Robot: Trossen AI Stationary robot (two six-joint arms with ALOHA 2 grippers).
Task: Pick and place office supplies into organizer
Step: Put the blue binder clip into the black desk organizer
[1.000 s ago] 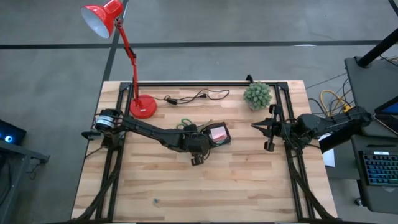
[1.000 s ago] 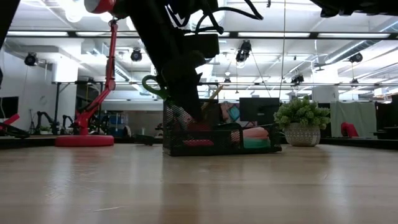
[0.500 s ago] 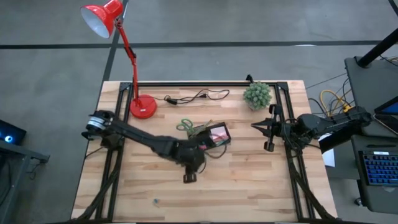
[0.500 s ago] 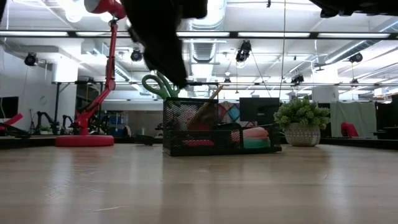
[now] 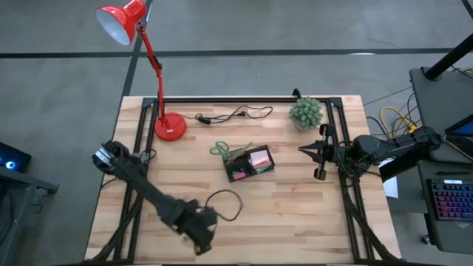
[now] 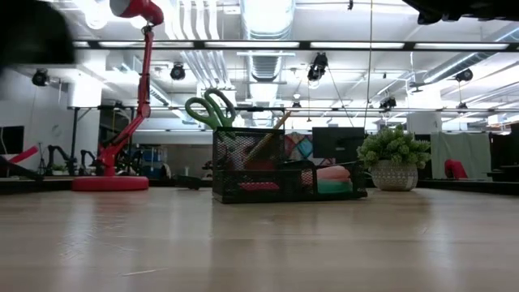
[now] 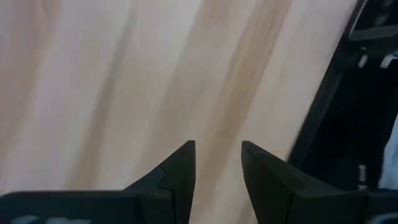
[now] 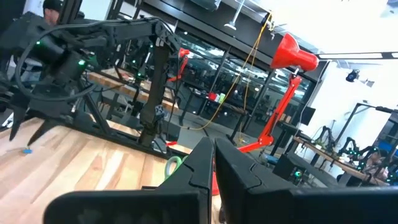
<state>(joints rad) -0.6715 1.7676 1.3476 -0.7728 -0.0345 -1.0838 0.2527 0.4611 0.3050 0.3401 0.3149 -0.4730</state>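
Note:
The black mesh organizer (image 5: 250, 162) (image 6: 280, 174) stands mid-table. In it are the green-handled scissors (image 5: 219, 149) (image 6: 208, 109), a yellow pencil (image 6: 272, 134) leaning up out of it, and the pink sticky-note pad (image 5: 259, 157). My left gripper (image 5: 198, 246) (image 7: 217, 155) hovers open over bare wood by the table's near edge, left of centre. A tiny blue piece (image 8: 26, 150) lies on the wood close to it in the right wrist view. My right gripper (image 5: 319, 159) (image 8: 214, 155) waits shut at the table's right side.
The red lamp's round base (image 5: 170, 127) (image 6: 109, 183), a black cable (image 5: 233, 114) and a small green plant (image 5: 306, 112) (image 6: 394, 158) sit along the far side. Black frame rails (image 5: 133, 192) run down both sides of the table. Bare wood (image 5: 295, 214) lies near the organizer's near side.
My left arm has swung away from the organizer toward the table's near edge and left, ending low over the wood there. The organizer and what is in it have stayed put.

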